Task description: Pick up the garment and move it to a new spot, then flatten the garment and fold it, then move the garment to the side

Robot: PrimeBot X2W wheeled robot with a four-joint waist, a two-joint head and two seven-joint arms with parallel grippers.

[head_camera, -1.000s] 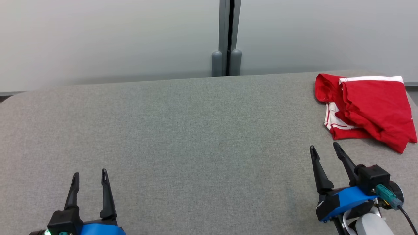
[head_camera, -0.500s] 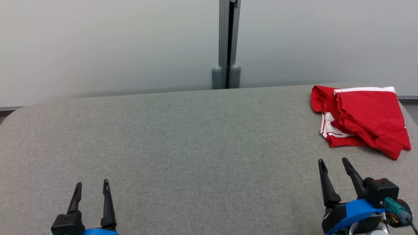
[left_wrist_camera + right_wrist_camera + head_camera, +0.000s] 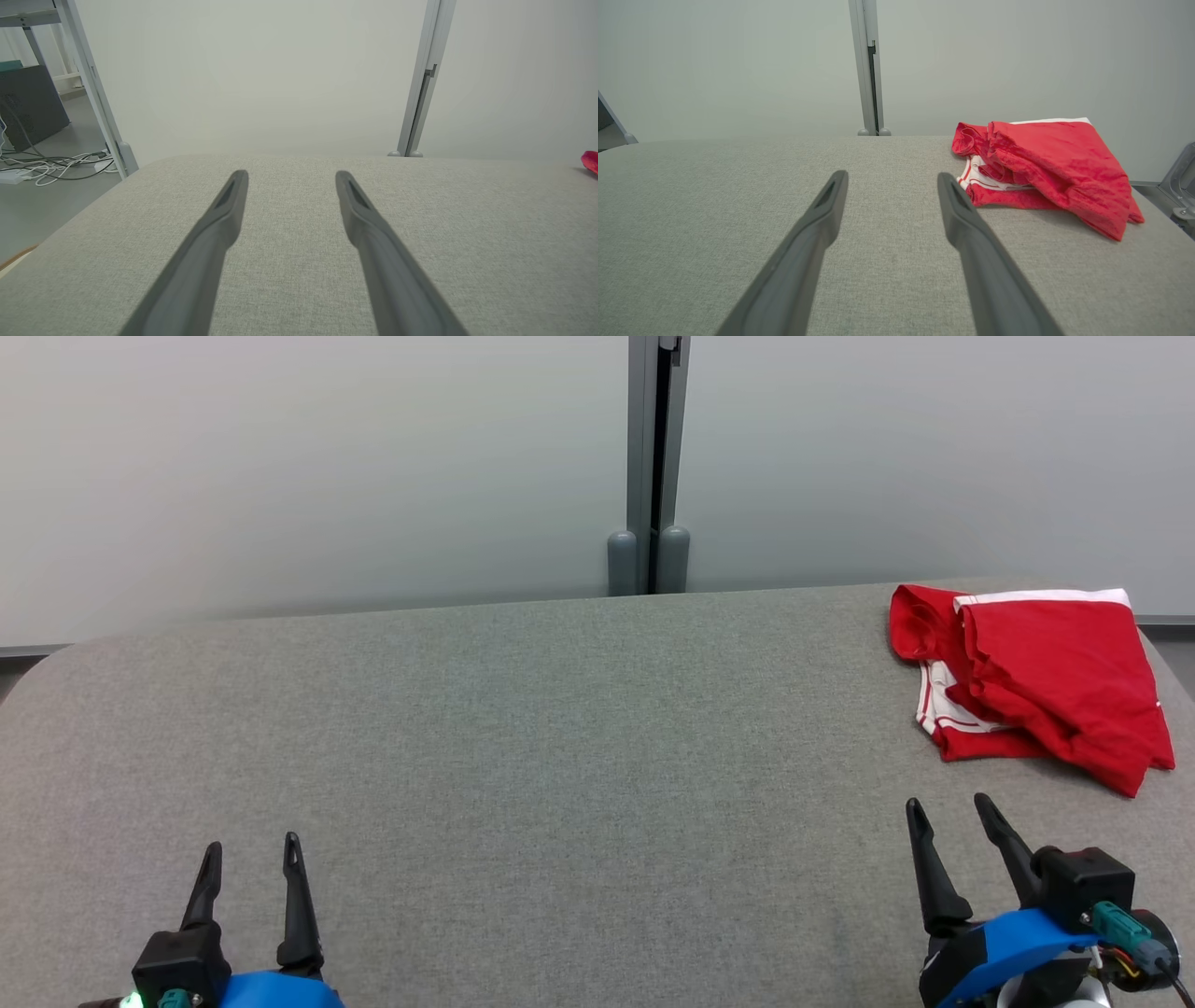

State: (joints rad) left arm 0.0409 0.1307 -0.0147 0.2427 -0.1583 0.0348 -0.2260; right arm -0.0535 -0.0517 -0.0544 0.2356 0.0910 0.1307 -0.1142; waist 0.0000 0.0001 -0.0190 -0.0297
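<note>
Head view: a grey fabric-topped desk spans the frame, rounded at its far left corner. A red garment with white trim lies in a roughly folded, layered bundle at the desk's far right corner, close to the back and right edges. A white band runs along its far side, and white stripes show at its left under a red fold. Lower left: left gripper, fingers pointing up the frame, jaws spread apart, nothing between them. It is well apart from the garment, with most of the desk between. Lower right: right gripper, jaws likewise spread, nothing held. Its fingertips are near the garment's near edge but clear of it, a strip of bare desk between. Behind the desk, pale wall panels meet at a grey post with two rounded feet at its base. Left wrist view: both fingers wide apart over bare desk, a sliver of red at the far right edge. Off the desk's left side is floor with a tangle of cables and a dark panel beside a metal frame leg. Right wrist view: fingers wide apart over the desk, with the garment ahead and to the right, not touching them. The fingers do not touch the desk top.
</note>
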